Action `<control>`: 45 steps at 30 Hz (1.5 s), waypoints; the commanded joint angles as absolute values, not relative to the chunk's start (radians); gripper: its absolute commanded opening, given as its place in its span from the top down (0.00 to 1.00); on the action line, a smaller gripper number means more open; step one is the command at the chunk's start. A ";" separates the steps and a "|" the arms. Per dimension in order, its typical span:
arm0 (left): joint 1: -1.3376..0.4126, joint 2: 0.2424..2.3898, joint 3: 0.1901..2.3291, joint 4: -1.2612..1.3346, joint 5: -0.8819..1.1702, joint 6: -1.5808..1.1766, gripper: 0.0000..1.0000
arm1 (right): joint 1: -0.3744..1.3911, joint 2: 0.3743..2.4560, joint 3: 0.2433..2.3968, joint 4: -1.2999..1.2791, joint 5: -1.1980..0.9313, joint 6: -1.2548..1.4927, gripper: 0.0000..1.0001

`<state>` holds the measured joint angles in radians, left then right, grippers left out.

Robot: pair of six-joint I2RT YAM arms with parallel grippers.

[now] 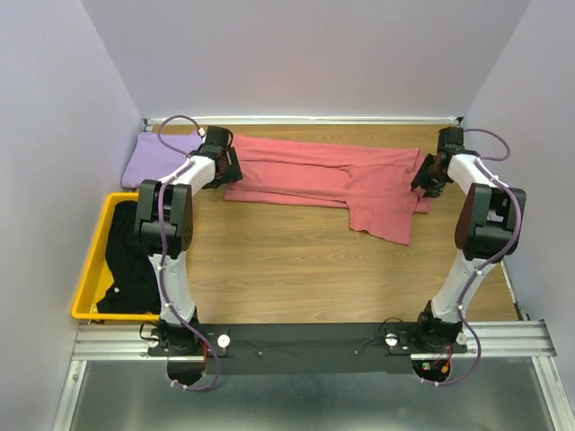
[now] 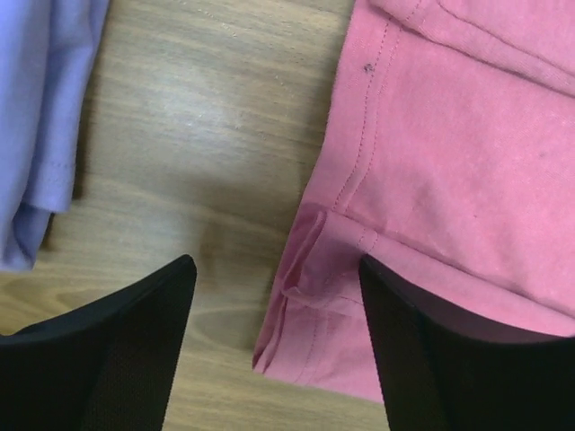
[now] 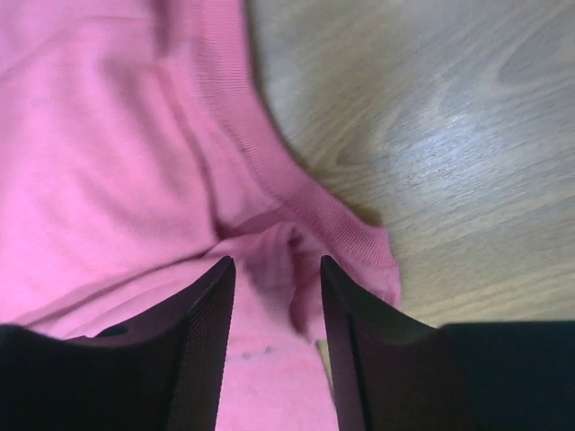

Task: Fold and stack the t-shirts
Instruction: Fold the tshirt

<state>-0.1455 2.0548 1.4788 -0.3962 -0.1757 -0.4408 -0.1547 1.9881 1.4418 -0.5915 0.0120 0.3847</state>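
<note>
The pink shirt (image 1: 332, 175) is lying flat across the upper middle of the top view. It is folded into a long strip, and one part is hanging down toward the lower right. It is resting on the wooden table (image 1: 287, 269).

I am holding my left gripper (image 1: 229, 166) at the left end of the pink shirt. In the left wrist view its jaws are standing wide apart. The corner of the pink hem is lying between them with a small crease in it. The right jaw is sitting over the pink cloth and the left jaw is over bare wood. I am not squeezing anything there.

I am holding my right gripper (image 1: 424, 180) at the right end of the pink shirt. In the right wrist view its jaws are partly apart. A little bump of pink cloth is sitting in the gap, by the ribbed edge.

The purple shirt (image 1: 157, 157) is lying in the upper left, just left of my left gripper, apart from the pink one.

The black shirts (image 1: 130, 265) are lying in a heap in the yellow bin (image 1: 88, 269) at the left edge.
</note>
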 commanded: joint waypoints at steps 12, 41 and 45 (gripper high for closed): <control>-0.301 1.697 1.233 -0.357 -0.269 -0.469 0.11 | -0.156 1.551 1.076 -0.566 -0.110 0.416 0.45; -0.390 1.516 0.953 -0.302 -0.198 -0.497 0.14 | -0.152 1.505 0.693 -0.388 -0.141 0.558 0.55; -0.390 1.516 0.950 -0.301 -0.198 -0.495 0.14 | -0.152 1.511 0.693 -0.379 -0.129 0.568 0.55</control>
<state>-0.3866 1.5467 0.9607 -0.3214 -0.2047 -0.4831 -0.1543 1.4719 0.7265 -0.4095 -0.1970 0.5510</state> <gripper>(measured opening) 0.864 0.450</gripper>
